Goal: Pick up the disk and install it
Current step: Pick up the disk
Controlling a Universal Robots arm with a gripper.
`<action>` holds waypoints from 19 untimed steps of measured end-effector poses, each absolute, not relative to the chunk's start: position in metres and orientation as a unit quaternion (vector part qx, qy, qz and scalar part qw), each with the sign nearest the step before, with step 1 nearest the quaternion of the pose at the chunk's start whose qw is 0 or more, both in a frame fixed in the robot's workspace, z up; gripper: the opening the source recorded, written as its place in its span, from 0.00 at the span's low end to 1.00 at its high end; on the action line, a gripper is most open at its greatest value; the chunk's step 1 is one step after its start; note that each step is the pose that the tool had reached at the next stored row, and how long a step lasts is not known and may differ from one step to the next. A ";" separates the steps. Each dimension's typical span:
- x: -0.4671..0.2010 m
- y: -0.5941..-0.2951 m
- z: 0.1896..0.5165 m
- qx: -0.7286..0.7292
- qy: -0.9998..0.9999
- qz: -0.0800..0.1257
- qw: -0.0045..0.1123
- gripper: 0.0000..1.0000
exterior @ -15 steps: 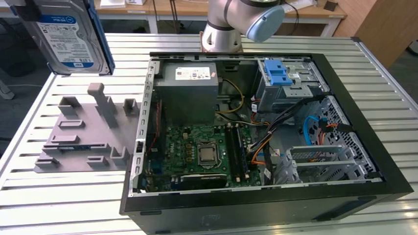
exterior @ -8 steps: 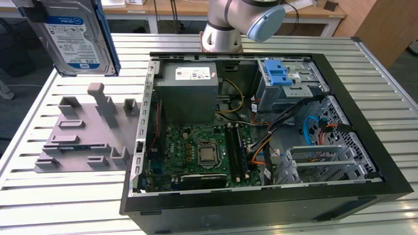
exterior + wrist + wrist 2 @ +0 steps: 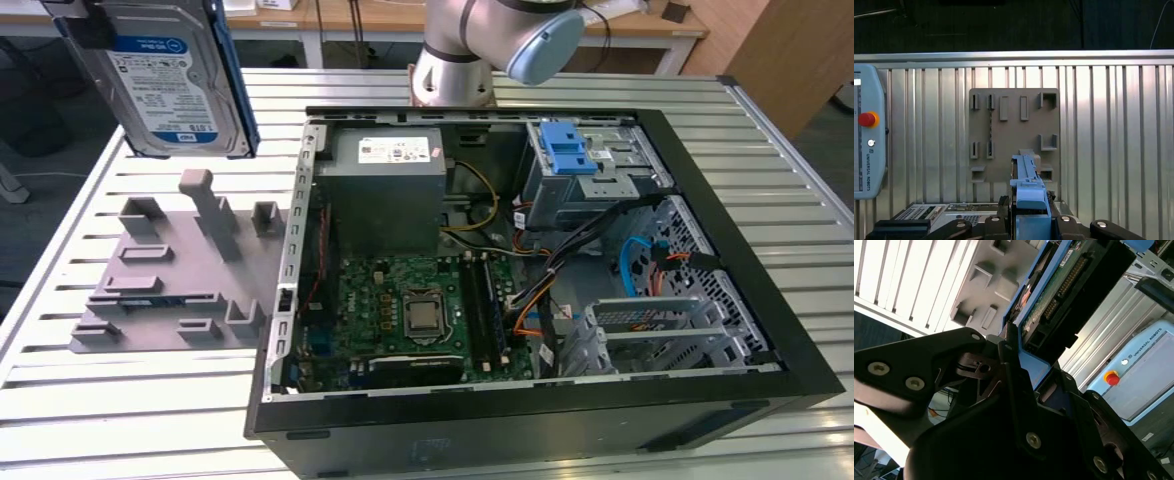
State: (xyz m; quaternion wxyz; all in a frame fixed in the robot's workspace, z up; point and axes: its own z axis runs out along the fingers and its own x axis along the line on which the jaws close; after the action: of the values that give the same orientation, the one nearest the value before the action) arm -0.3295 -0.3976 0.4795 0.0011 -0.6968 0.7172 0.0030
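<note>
Disk [image 3: 167,75] label-side in exterior view — hand [image 3: 1021,357] clamping its edge, second wrist view

A ribbed metal bench [image 3: 134,400] carries two things: a grey slotted fixture plate [image 3: 160,290] toward the exterior view's left and, just beside it, an open black computer case [image 3: 534,430].

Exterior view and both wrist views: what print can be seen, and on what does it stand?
On the disk: white label with blue band, only the fine print too small to read.
On the grey box: small white sticker, print too small to read.
On the control pad in the first wrist view: a maker's name along its edge, not quoted here.
</note>
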 end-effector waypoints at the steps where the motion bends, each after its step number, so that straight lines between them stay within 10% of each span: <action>1: -0.328 -0.398 0.479 -0.697 0.717 0.003 0.001 0.36; 19: -0.302 -0.405 0.479 -0.697 0.717 0.003 0.001 0.36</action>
State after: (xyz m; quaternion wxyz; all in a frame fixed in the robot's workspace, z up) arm -0.3019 -0.4054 0.4795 0.0011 -0.6968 0.7173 0.0030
